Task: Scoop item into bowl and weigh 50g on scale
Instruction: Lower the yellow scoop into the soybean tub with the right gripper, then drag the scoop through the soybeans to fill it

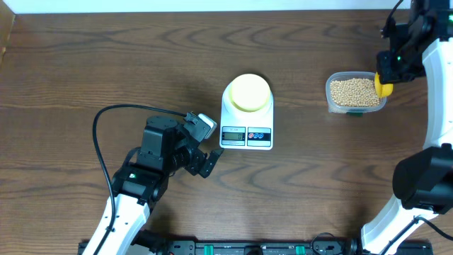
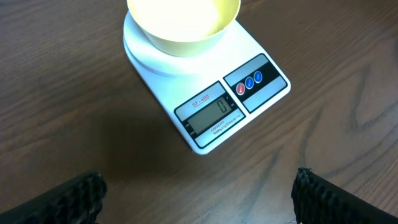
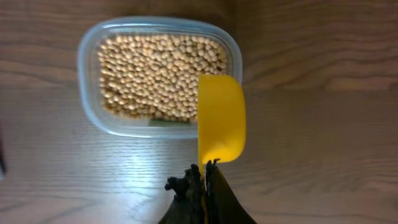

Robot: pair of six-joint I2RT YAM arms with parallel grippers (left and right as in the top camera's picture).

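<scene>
1. On the white kitchen scale (image 1: 246,134) at the middle of the wooden surface (image 1: 106,57), the pale-yellow bowl (image 1: 248,93) sat on the platform; the left wrist view showed it empty, and the display (image 2: 211,112) read zero
2. Off to the right, well apart from the scale, the soybeans (image 3: 155,74) lay in the clear plastic tub (image 3: 87,74), which looked full; none showed in the bowl
3. By my judgement the task was at its start: bowl placed and scale zeroed, with no beans carried over. All the scooping, the carrying across and the trimming to the target weight were left to do
4. The right end effector (image 3: 204,174) was clenched on the handle of the yellow measuring spoon (image 3: 221,118). The scoop hung over the tub's right rim, partly above the beans, and no beans showed in it; whether it touched the rim I could not tell
5. The left end effector (image 2: 199,177) was released, its fingers (image 2: 68,199) spread wide, grasping nothing. It hovered over bare wood just to the left of the scale, touching neither scale nor bowl
</scene>
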